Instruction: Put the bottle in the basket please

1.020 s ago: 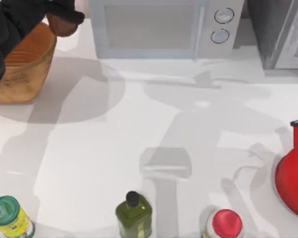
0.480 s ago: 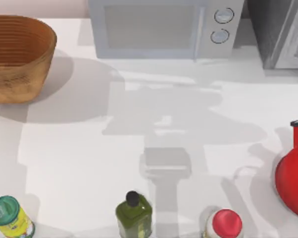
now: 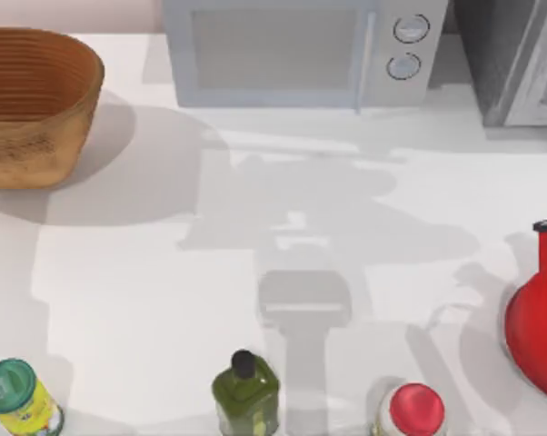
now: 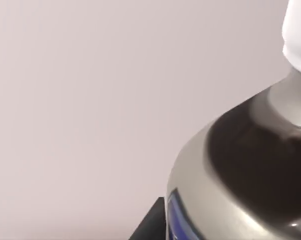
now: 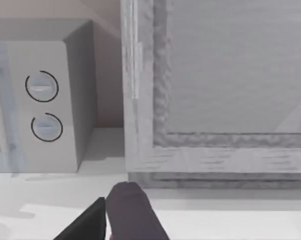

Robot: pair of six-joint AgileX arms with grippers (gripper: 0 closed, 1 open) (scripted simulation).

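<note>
Your left hand grips the slim white-capped, grey-labelled bottle [image 4: 240, 165] close up; the tan woven wicker basket [image 3: 37, 109] sits upper left on the tabletop [image 3: 164, 300], so lower there.

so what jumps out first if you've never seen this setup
The tan wicker basket at the table's far left corner, beside a pale microwave along the back edge. At the right edge sits a bright red round vessel. In the left wrist view the bottle looms very close against a plain wall.
</note>
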